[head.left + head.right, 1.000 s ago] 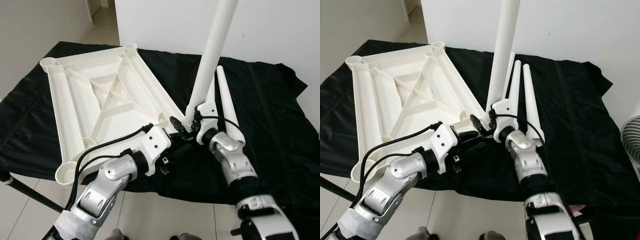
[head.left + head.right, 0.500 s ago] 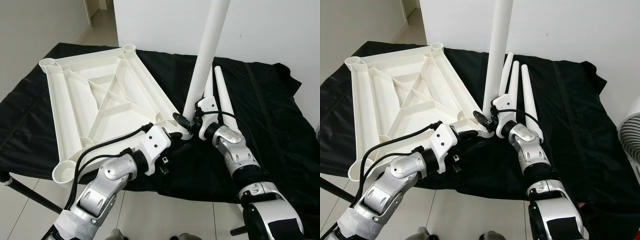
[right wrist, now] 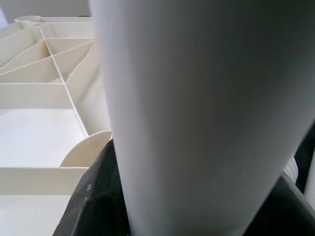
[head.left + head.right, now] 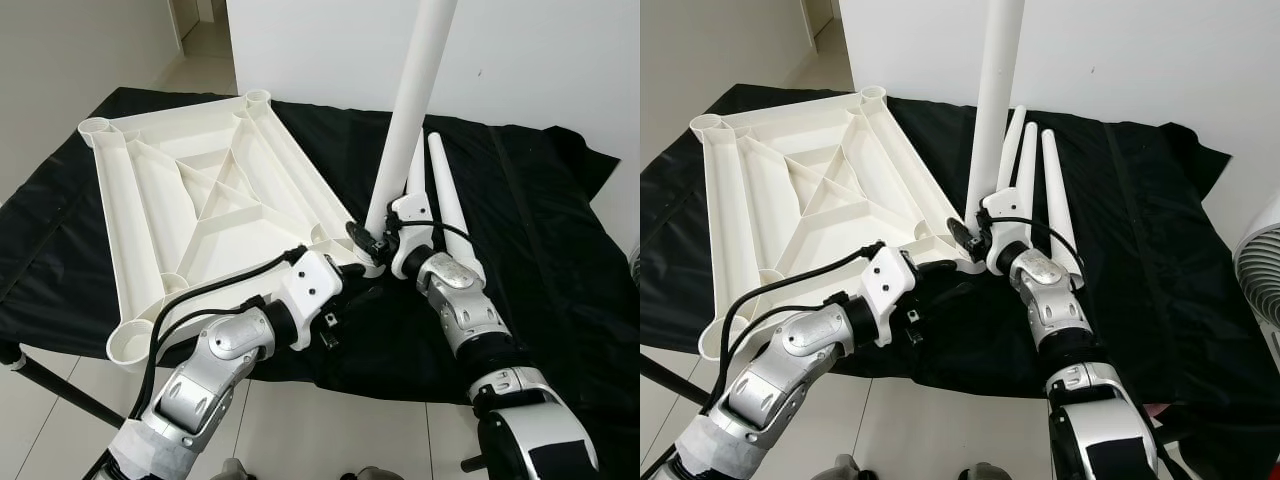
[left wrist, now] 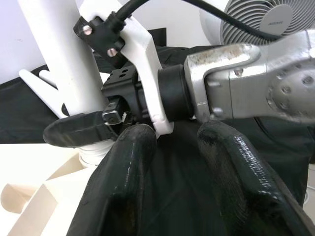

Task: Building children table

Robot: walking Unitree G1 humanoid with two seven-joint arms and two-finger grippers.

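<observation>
The white tabletop [image 4: 112, 226] lies upside down on a black cloth, ribs facing up. My right gripper [image 4: 372, 246] is shut on a white table leg [image 4: 410, 110], which it holds nearly upright with its lower end at the tabletop's near right corner socket [image 4: 335, 240]. The right wrist view has the leg [image 3: 197, 98] close up, with the ribbed tabletop [image 3: 39, 123] behind it. My left gripper [image 4: 354, 293] sits just below that corner, open, its fingers [image 5: 128, 162] spread over the cloth right beside the right wrist.
Three more white legs [image 4: 1050, 190] lie side by side on the black cloth [image 4: 540, 250] behind the right arm. A fan [image 4: 1262, 268] stands at the far right. The cloth-covered surface ends near my body, with tiled floor [image 4: 60, 400] below.
The right gripper has carried the leg's lower end slightly left toward the corner socket, and the leg now stands a little more upright. The left arm has stayed put.
</observation>
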